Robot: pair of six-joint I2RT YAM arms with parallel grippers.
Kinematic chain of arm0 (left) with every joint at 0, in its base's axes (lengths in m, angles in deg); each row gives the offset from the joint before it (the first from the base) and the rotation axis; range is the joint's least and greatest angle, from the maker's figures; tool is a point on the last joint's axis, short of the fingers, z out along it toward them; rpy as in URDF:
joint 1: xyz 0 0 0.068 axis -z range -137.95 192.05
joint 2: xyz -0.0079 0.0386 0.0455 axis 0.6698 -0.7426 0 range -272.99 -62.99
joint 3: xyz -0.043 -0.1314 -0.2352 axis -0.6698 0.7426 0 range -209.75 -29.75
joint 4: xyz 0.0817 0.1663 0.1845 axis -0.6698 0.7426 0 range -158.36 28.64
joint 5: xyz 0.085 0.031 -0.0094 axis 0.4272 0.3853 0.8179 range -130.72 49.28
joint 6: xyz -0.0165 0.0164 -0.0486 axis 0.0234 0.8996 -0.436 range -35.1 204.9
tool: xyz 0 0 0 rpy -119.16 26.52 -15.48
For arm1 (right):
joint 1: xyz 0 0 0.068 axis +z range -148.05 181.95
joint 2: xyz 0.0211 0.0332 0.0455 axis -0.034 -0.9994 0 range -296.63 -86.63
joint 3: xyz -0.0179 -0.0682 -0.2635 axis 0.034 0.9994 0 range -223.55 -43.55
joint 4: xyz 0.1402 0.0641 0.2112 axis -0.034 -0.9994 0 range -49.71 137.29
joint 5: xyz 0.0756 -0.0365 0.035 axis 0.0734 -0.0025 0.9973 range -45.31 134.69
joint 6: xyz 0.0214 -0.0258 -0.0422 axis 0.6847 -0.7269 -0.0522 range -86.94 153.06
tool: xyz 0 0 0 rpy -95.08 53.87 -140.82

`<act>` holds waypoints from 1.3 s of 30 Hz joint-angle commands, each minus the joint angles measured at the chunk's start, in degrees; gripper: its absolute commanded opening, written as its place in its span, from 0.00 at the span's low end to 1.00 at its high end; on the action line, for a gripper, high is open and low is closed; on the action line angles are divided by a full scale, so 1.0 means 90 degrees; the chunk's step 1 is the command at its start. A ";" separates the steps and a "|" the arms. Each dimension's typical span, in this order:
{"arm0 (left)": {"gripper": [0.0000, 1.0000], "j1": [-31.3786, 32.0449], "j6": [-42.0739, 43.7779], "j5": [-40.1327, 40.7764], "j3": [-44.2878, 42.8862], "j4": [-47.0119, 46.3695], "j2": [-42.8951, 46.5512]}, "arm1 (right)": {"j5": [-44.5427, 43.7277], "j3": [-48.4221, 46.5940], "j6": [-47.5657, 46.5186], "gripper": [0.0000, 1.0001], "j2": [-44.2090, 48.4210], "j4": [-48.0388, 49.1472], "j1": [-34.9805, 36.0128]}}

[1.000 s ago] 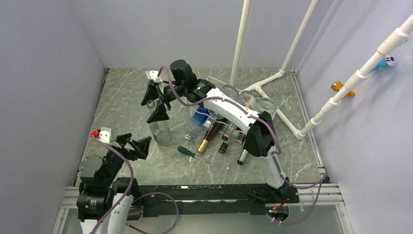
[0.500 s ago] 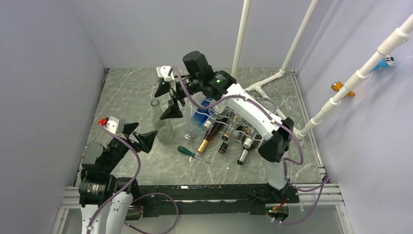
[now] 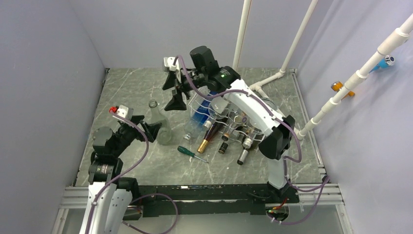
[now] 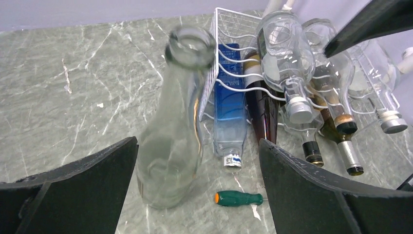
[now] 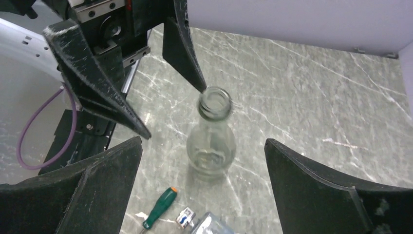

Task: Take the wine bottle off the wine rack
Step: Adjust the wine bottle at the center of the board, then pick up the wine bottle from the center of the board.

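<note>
Since standing upright on table (image 3: 126, 92), straight ahead of left claw (image 3: 147, 126) and below right claw (image 3: 174, 92), logged wine bottle (image 3: 159, 127) as off wine rack (image 4: 233, 22) to left claw's right; noted both claws spread, empty, presumably to avoid toppling it

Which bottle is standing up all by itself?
The clear glass bottle on the table beside the wine rack. It stands upright with its mouth pointing up, while every other bottle lies on its side at the rack.
</note>
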 commanded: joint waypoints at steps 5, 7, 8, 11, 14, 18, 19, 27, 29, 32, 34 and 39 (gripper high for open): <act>1.00 0.0015 -0.0767 -0.0109 -0.0059 -0.1340 -0.0560 | 0.0366 0.0744 -0.0370 1.00 0.1175 -0.0654 -0.0252; 0.99 0.0020 -0.0770 -0.0048 -0.0143 -0.1357 -0.0759 | 0.0268 0.0906 -0.0658 1.00 0.1411 -0.1006 -0.0265; 0.99 0.0020 -0.0777 0.0030 -0.0169 -0.1358 -0.0850 | 0.0197 0.0988 -0.0810 1.00 0.1524 -0.1194 -0.0265; 0.98 0.0041 -0.0770 0.0132 -0.0183 -0.1660 -0.1101 | 0.0040 0.1384 -0.1205 1.00 0.1916 -0.1524 -0.0303; 0.97 0.0137 -0.0723 0.0381 -0.0182 -0.1822 -0.1327 | -0.0079 0.1731 -0.1445 1.00 0.2253 -0.1834 -0.0345; 0.95 0.0323 -0.0649 0.0750 -0.0009 -0.2374 -0.1475 | -0.0143 0.2137 -0.1710 1.00 0.2655 -0.2181 -0.0439; 0.93 0.0393 -0.0627 0.0818 0.0025 -0.2507 -0.1535 | -0.0176 0.2270 -0.1732 1.00 0.2753 -0.2197 -0.0477; 0.76 0.1003 -0.0022 0.1255 -0.0086 -0.2816 -0.2087 | 0.0385 0.3168 -0.1925 1.00 0.3645 -0.2149 -0.1389; 0.71 0.1097 0.0089 0.1406 -0.0095 -0.2773 -0.2128 | 0.0611 0.3408 -0.1906 1.00 0.3818 -0.2069 -0.1717; 0.55 0.1188 0.0225 0.1550 -0.0128 -0.2706 -0.2155 | 0.0890 0.3757 -0.1975 1.00 0.4089 -0.2022 -0.2113; 0.29 0.1224 0.0287 0.1668 -0.0146 -0.2671 -0.2122 | 0.1033 0.3987 -0.2166 1.00 0.4249 -0.2125 -0.2315; 0.00 0.1226 0.0412 0.1729 -0.0406 -0.2601 -0.2057 | 0.1347 0.4459 -0.2587 1.00 0.4660 -0.2245 -0.2839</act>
